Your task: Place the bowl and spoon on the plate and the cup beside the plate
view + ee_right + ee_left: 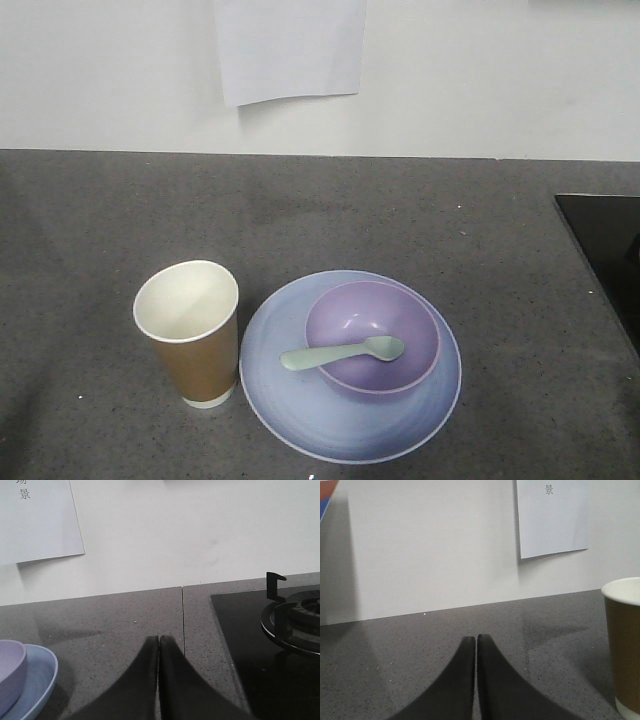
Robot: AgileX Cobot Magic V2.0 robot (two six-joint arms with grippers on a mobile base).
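In the front view the pale blue plate (300, 410) lies on the grey counter. The lavender bowl (372, 337) sits on its right half. A mint-green spoon (342, 353) rests across the bowl's near rim, head inside the bowl, handle pointing left over the plate. Just left of the plate, the brown paper cup (190, 332) stands upright. Neither gripper shows in the front view. My left gripper (476, 639) is shut and empty over bare counter, with the cup (624, 645) to its right. Shut and empty too, my right gripper (159, 639) has the plate (37, 680) and bowl (10, 672) at its left.
A black glass hob (240, 645) with a gas burner (295, 625) lies at the right; its corner (605, 245) shows in the front view. A white wall with a taped paper sheet (290, 45) backs the counter.
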